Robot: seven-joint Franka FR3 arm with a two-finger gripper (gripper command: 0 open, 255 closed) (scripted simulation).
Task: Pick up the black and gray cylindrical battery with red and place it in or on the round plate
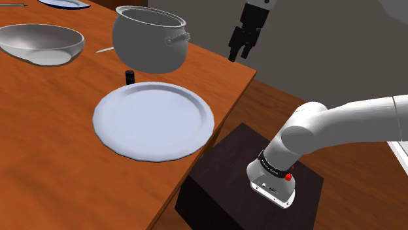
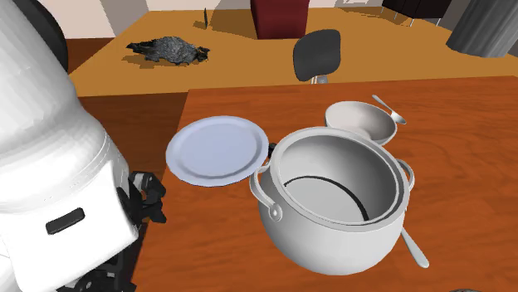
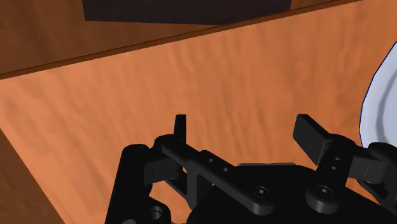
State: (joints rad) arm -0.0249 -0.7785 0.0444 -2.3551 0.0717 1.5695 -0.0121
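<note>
Claw agape above table

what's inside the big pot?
From the second exterior view, the pot shows nothing inside: bare grey wall and floor. Its near rim covers the closest strip of floor. The battery stands outside, between pot and round plate.

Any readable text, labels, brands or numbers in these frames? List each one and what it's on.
No text can be read in any view.
battery: dark, and too small to tell whether it has a label.
arm's base: a few small dark marks, too small to read.
plate and pot: plain, no markings.
</note>
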